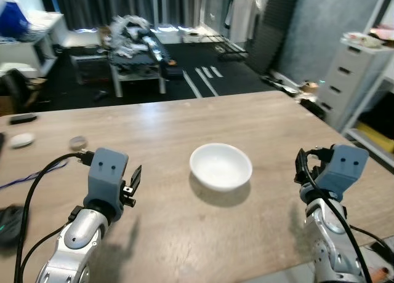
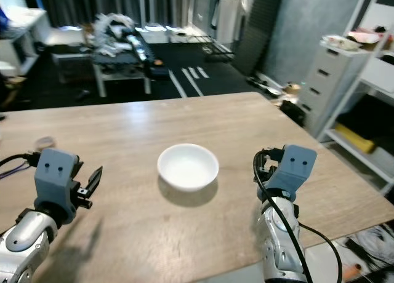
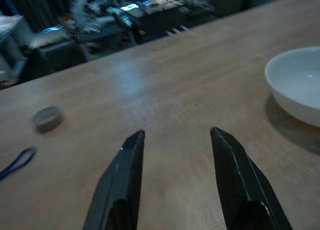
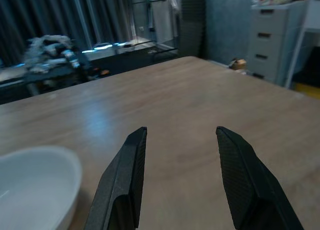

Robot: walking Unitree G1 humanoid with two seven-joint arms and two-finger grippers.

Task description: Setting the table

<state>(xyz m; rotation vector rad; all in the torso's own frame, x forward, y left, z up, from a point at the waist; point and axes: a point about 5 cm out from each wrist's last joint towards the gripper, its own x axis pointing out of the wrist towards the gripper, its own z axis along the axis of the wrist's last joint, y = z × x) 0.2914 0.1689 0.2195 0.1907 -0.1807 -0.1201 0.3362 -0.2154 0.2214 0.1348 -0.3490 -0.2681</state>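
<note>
Bowl point(image 1: 221, 166), white and empty, upright on the wooden table point(image 1: 258, 120), about mid-table and a little toward the near edge; nothing else of a place setting beside it.

Left gripper point(image 3: 175, 136) hovers over bare wood to the bowl's left, fingers spread wide and holding nothing; bowl rim sits off to one side of its finger line, apart from both tips. Right gripper point(image 4: 180, 131) hovers to the bowl's right, likewise wide and empty; the bowl shows at the edge of its wrist view, clear of the fingers. Bowl thus lies between the two grippers, touched by neither.

Risks, as judgement: a sideways sweep by either arm could clip the rim and skid or tip the bowl; the smooth, curved rim may slip from thin fingers if pinched shallow; a push toward the near edge could send it off the table.

Further out: small grey ring point(image 3: 48, 117) and blue cord point(image 3: 15, 162) on the left of the table; white drawer unit point(image 1: 352, 80) beyond the right corner; cluttered low bench point(image 1: 138, 52) in the dark room behind.
</note>
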